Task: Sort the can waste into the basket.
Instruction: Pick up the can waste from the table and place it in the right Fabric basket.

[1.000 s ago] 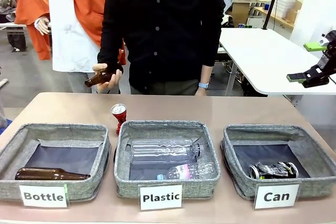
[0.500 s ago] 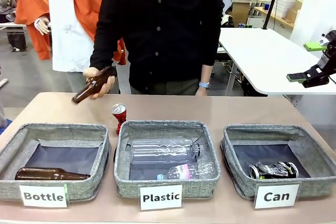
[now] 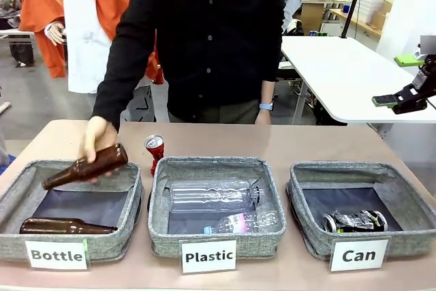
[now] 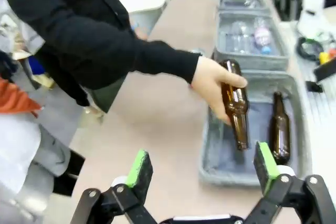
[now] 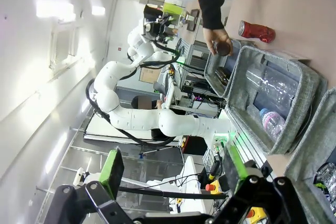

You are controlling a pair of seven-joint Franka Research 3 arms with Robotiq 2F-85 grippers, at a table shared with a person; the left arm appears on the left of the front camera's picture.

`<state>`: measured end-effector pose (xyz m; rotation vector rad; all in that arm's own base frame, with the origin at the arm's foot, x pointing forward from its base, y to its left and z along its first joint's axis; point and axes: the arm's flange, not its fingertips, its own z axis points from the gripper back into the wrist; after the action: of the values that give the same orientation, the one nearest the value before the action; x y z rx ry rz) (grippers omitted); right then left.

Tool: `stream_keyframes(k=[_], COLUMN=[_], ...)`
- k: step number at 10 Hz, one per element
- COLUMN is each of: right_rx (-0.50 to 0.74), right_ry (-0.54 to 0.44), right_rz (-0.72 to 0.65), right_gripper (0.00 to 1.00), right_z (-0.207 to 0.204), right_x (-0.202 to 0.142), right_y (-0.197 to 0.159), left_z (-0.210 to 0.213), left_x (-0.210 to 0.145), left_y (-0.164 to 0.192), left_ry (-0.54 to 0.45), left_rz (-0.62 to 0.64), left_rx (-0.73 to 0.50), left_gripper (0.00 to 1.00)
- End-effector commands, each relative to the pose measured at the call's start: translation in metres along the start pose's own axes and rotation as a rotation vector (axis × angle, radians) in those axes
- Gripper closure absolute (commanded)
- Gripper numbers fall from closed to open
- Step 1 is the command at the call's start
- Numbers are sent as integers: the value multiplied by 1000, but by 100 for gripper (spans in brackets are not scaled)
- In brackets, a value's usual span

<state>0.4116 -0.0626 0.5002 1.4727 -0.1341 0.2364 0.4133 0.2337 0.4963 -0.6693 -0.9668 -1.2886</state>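
- red silver-topped drink can [image 3: 154, 148] on table [image 3: 327, 144], unsorted; crushed black-and-silver can [image 3: 354, 221] lies in grey woven "can" basket [image 3: 295, 192].
- left gripper [image 4: 202, 169] and right gripper [image 5: 170, 170] gape wide, empty.
- next, likely: fetch red can.

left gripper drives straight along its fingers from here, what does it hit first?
The left gripper would probably meet bare tabletop beside the Bottle basket, short of the person's hand holding a brown bottle. Depth is unclear.

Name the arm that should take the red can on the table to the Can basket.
Probably right: the right claw, open, hangs on the Can basket side, while the person's hand with a brown bottle crowds the left, near the red can.
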Motion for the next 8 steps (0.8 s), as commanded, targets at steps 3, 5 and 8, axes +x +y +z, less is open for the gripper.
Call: stream_keyframes(k=[3,5,8], right_rx=[-3,-3,-3], right_ry=[17,17,17], right_rz=[21,21,21], right_gripper=[0,0,0], right_z=[2,2,2], right_x=[0,0,0], right_y=[1,1,1], left_z=[73,68,60], left_x=[-41,-53,-44], left_y=[-68,-75,-65], left_ry=[-134,-148,-127], left_rz=[-12,-1,-8], left_rx=[136,156,136], left_gripper=[0,0,0])
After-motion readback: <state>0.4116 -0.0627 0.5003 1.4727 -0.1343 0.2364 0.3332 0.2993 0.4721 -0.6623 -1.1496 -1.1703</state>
